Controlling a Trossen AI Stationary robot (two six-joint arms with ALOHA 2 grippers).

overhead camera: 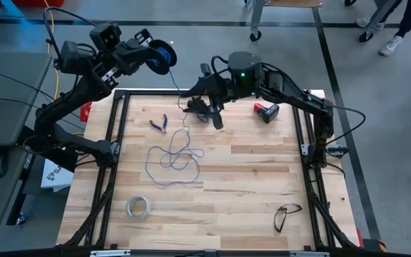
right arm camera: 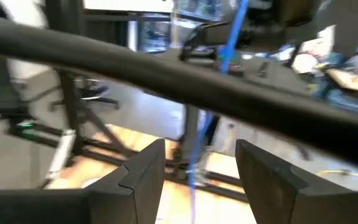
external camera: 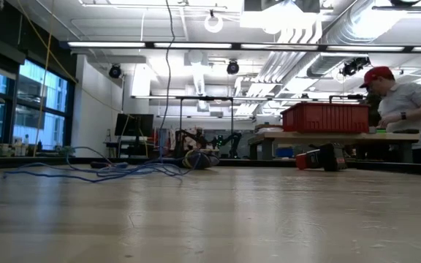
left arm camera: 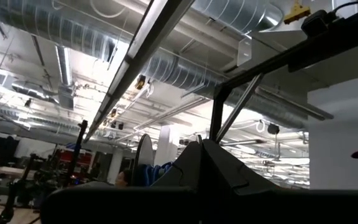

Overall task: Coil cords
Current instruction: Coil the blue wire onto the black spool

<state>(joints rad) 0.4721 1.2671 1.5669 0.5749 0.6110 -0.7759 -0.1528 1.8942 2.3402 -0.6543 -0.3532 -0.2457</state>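
the left gripper (overhead camera: 148,53), clamped tight on the spool (overhead camera: 164,54), holds it up off the table's far left corner. the wire (overhead camera: 173,158) runs from there down to a loose tangle on the table (overhead camera: 248,185). the right gripper (overhead camera: 207,106) stands open with the wire (right arm camera: 213,112) passing between its fingers (right arm camera: 143,168), not pinched. the wire looks light, limp and snag-prone, best guided loosely near the spool.

The worktop (overhead camera: 248,178) is pale wood in banded planks, framed in black. At the frame's centre lies a bluish-grey wire (overhead camera: 173,158); the spool (overhead camera: 161,56) at upper left is dark blue-black. A red-and-black block (overhead camera: 266,111) sits right of centre, and a whitish tape ring (overhead camera: 139,208) at lower left.
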